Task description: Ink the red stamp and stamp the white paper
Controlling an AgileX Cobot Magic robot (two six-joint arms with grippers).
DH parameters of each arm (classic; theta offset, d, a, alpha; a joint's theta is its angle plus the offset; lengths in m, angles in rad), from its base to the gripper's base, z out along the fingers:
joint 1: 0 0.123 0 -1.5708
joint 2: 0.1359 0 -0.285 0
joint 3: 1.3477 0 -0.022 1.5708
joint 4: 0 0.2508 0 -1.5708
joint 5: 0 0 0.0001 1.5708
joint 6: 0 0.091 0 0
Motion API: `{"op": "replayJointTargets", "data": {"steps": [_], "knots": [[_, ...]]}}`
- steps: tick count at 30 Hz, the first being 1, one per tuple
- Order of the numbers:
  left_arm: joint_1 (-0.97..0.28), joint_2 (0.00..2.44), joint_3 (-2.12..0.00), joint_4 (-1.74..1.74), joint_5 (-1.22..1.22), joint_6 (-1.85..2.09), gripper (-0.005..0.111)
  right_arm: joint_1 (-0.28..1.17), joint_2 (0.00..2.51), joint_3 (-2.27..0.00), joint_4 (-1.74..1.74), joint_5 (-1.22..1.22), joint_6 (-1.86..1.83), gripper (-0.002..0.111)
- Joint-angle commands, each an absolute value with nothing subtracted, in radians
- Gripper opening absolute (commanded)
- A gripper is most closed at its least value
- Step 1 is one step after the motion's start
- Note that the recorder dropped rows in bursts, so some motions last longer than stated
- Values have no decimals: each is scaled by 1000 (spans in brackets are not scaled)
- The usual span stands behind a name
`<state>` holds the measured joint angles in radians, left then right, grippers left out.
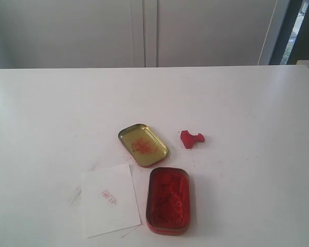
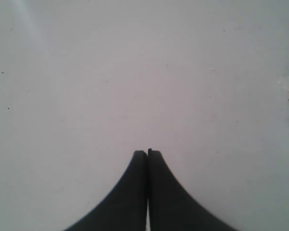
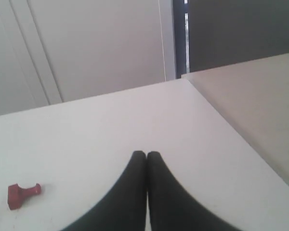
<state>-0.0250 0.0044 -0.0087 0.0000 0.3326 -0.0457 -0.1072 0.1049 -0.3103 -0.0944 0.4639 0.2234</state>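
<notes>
The tiny red stamp (image 1: 191, 138) lies on its side on the white table, to the right of the gold lid; the right wrist view also catches the red stamp (image 3: 22, 194), well away from the fingers. The white paper (image 1: 109, 199) lies flat near the front, left of the red ink tin (image 1: 168, 199), and carries a faint red print. Neither arm shows in the exterior view. My left gripper (image 2: 147, 152) is shut with nothing in it over bare tabletop. My right gripper (image 3: 146, 154) is shut and holds nothing.
A gold-coloured lid (image 1: 142, 144) with red smears lies behind the ink tin. In the right wrist view the table edge (image 3: 216, 108) borders a second beige surface. White cabinet doors (image 1: 144, 31) stand behind the table.
</notes>
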Motion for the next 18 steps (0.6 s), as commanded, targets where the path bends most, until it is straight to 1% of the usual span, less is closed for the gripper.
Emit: {"op": "replayJointTargets", "data": {"steps": [1,4,13,18], "knots": [[-23,0,0,0,337,-48,0,-111,46,-198,-107,453,225,0],[-23,0,0,0,337,-48,0,-111,0,-131,-107,447,225,0],[-23,0,0,0,337,-48,0,-111,0,0,-105,394,239,0],[-23,0,0,0,337,-48,0,-111,0,0,-105,343,244,0]]}}
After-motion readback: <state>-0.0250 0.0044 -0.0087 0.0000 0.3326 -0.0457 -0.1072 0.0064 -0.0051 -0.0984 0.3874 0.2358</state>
